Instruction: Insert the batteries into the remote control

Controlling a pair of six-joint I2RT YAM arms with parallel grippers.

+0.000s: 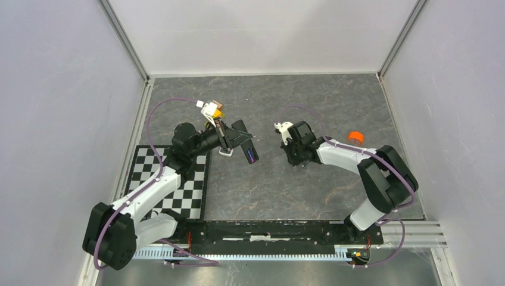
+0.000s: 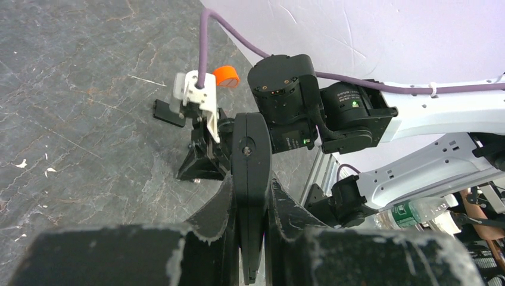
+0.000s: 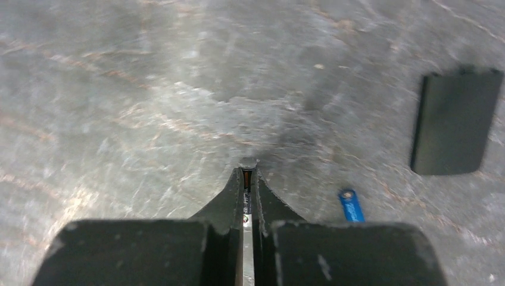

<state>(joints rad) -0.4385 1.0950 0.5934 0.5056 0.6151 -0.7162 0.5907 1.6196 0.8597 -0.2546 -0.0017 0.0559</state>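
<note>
My left gripper [image 1: 238,140] is shut on a slim black bar [image 1: 250,152] and holds it above the table; a purple battery [image 1: 252,157] sits in its open slot. In the left wrist view the bar [image 2: 251,155] stands edge-on between my fingers. My right gripper [image 3: 247,179] is shut, its tip close to the table. A bright blue battery [image 3: 351,205] lies on the table to its right. No white remote control is in view.
A flat black cover [image 3: 455,122] lies on the table right of the right gripper; it also shows in the left wrist view [image 2: 168,113]. An orange round cap [image 1: 355,137] sits at the right. A checkerboard mat [image 1: 178,179] lies under the left arm.
</note>
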